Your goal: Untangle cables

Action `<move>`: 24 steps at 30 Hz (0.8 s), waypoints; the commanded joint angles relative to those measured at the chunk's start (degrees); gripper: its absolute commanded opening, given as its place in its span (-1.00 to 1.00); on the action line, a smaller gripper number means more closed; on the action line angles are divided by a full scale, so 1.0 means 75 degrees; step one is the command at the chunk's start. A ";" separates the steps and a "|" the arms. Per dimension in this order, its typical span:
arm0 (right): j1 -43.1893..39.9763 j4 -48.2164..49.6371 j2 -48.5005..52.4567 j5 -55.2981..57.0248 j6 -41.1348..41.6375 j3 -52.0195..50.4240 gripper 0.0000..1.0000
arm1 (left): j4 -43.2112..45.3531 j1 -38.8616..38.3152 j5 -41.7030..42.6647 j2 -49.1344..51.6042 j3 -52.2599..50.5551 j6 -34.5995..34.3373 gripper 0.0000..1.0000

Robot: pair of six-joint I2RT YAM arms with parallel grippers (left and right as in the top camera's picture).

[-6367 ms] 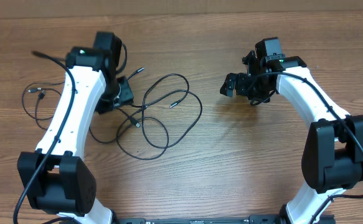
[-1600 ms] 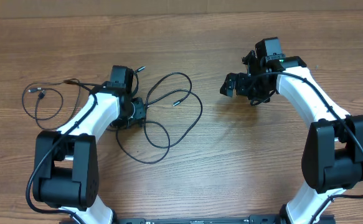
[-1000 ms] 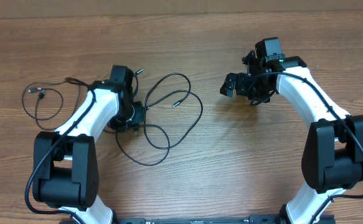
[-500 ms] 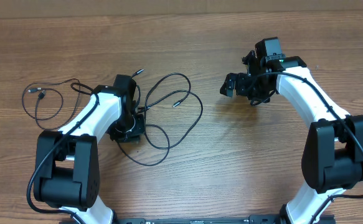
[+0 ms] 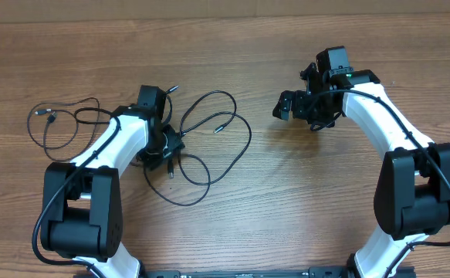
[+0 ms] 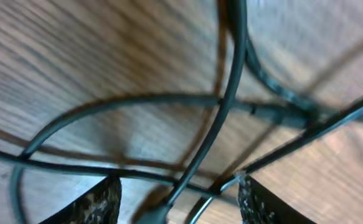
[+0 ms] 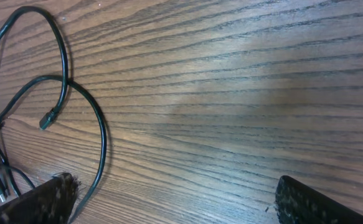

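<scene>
Left gripper (image 5: 168,148) low over cables (image 5: 209,140), bench (image 5: 286,205) centre-left, right at crossing where loops overlap. I judge it placed to work knot itself. Jaws parted, strands running between fingertips (image 6: 100,200), none clamped. Separate cable loop (image 5: 51,116) lies far left, apart from tangle. Right gripper (image 5: 285,106) beside tangle over bare wood, jaws wide, empty, probably clear of snags.

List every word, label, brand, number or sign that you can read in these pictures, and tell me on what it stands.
None. No view shows any readable text: the cables, the wooden table, the left arm and the right arm carry no legible word, number or logo.
</scene>
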 commanded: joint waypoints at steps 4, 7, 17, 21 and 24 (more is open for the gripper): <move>0.0026 0.0023 -0.0189 0.0052 0.0012 -0.0032 1.00 | 0.0481 0.0017 -0.0312 -0.0023 -0.0513 -0.1696 0.07; 0.0026 0.0023 -0.0189 0.0055 0.0015 -0.0032 1.00 | 0.0501 0.0017 -0.0323 -0.0023 -0.0737 -0.1845 -0.06; 0.0026 0.0023 -0.0189 0.0052 0.0012 -0.0032 1.00 | 0.0373 0.0017 0.0166 -0.0023 -0.0866 -0.2113 0.01; 0.0026 0.0023 -0.0189 0.0052 0.0012 -0.0032 1.00 | 0.0510 -0.0047 -0.0335 -0.0023 -0.0901 -0.2165 -0.01; 0.0026 0.0023 -0.0189 0.0055 0.0012 -0.0032 1.00 | 0.0734 -0.0149 -0.0341 -0.0023 -0.1035 -0.2259 0.00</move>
